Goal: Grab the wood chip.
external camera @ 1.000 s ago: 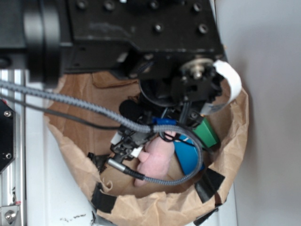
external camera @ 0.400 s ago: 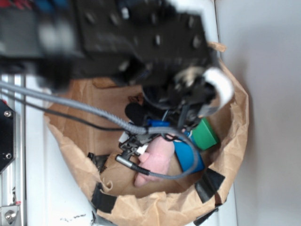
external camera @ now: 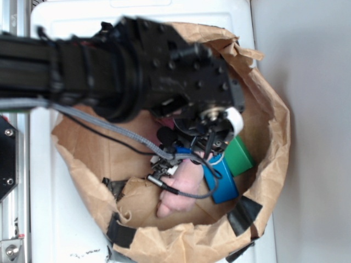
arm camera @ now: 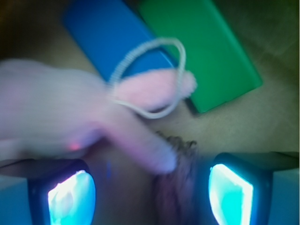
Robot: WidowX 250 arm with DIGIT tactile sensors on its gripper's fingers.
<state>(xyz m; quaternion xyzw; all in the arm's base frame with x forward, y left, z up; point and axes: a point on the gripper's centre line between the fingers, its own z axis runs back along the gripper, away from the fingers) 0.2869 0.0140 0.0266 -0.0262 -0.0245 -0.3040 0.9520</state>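
Note:
In the wrist view the wood chip (arm camera: 177, 187) is a dark brown, rough sliver with a jagged top end. It lies on the tan paper between my fingers, nearer the right one. My gripper (arm camera: 150, 194) is open, its glowing pads apart on both sides and not touching the chip. The tip of a pink plush toy (arm camera: 70, 108) reaches down over the chip's upper left. In the exterior view the black arm (external camera: 164, 76) hangs over the paper bag (external camera: 274, 109); the chip and the fingertips are hidden there.
A blue block (arm camera: 112, 37) and a green block (arm camera: 201, 51) lie side by side beyond the toy, with a white string loop (arm camera: 180, 56) across them. The bag's crumpled walls ring everything, with black tape (external camera: 244, 215) at the front rim. The bag stands on a white surface (external camera: 55, 230).
The arm has moved lower, uncovering more of the bag's back rim. The toy and the blocks have stayed put.

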